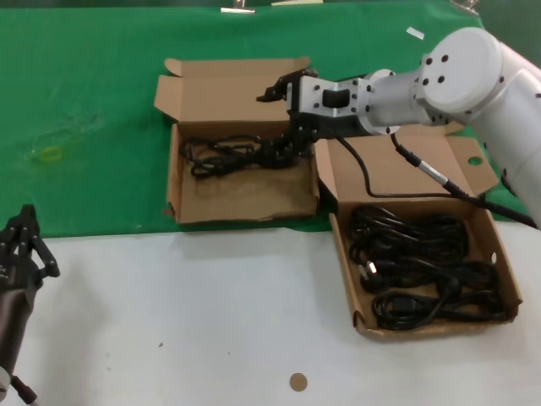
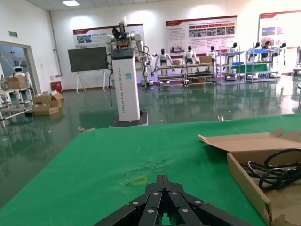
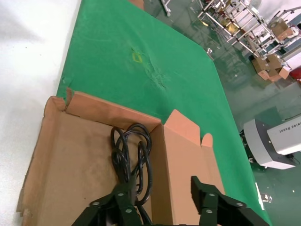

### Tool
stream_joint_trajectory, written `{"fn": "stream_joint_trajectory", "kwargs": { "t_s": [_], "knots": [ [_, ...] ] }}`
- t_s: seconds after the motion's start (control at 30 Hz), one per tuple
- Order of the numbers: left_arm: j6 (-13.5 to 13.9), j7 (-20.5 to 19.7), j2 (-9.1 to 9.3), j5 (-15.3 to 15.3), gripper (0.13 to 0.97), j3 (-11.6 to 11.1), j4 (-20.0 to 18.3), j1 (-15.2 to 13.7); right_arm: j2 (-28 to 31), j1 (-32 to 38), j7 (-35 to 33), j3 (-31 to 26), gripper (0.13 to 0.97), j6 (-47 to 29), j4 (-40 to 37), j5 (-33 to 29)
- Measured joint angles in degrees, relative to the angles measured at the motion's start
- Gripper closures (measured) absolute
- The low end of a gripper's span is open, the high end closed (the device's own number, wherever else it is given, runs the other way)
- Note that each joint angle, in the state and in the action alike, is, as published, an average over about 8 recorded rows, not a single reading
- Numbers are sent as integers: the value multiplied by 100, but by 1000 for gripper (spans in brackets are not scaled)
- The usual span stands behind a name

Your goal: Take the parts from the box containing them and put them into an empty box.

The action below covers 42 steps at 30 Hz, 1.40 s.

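Observation:
The squarish brown box (image 1: 241,190) at left holds one black cord bundle (image 1: 224,155). The longer box (image 1: 499,254) at right holds several cord bundles (image 1: 418,262). My right gripper (image 1: 279,123) hangs over the far right corner of the squarish box with its jaws partly open. In the right wrist view the right gripper (image 3: 162,190) has one finger (image 3: 122,200) over the cord bundle (image 3: 131,155) and the other over the lid (image 3: 188,155). My left gripper (image 1: 25,241) is parked at the lower left and is shut and empty; it also shows in the left wrist view (image 2: 162,181).
The right box straddles the edge between the green cloth (image 1: 84,101) and the white table (image 1: 211,313). A small brown disc (image 1: 297,382) lies near the front edge. A yellow mark (image 1: 51,154) is on the cloth. The left wrist view shows the squarish box's wall (image 2: 247,179).

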Motion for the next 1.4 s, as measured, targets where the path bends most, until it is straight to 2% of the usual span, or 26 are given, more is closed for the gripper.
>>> {"fn": "stream_joint_trajectory", "kwargs": {
  "t_s": [0.17, 0.3, 0.57, 0.7, 0.87, 0.97, 1.1, 1.27, 1.37, 1.4],
  "knots": [
    [0, 0, 0, 0, 953, 0, 0, 0, -8, 17, -16, 6, 627, 22, -39, 19],
    [0, 0, 0, 0, 953, 0, 0, 0, -8, 8, -16, 13, 627, 34, -35, 28],
    [0, 0, 0, 0, 929, 0, 0, 0, 9, -334, 34, 173, 406, 263, 222, 193],
    [0, 0, 0, 0, 914, 0, 0, 0, 24, -640, 82, 317, 344, 471, 453, 343],
    [0, 0, 0, 0, 845, 0, 0, 0, 44, -1071, 147, 520, 242, 764, 778, 554],
    [0, 0, 0, 0, 803, 0, 0, 0, 57, -1334, 186, 643, 242, 942, 976, 683],
    [0, 0, 0, 0, 803, 0, 0, 0, 74, -1692, 240, 811, 208, 1184, 1245, 857],
    [0, 0, 0, 0, 688, 0, 0, 0, 96, -2140, 307, 1022, 150, 1485, 1581, 1075],
    [0, 0, 0, -1, 619, 0, 0, 0, 109, -2408, 347, 1147, 145, 1666, 1783, 1206],
    [0, 0, 0, -1, 619, 0, 0, 0, 113, -2498, 360, 1190, 142, 1727, 1851, 1250]
  ]
}}
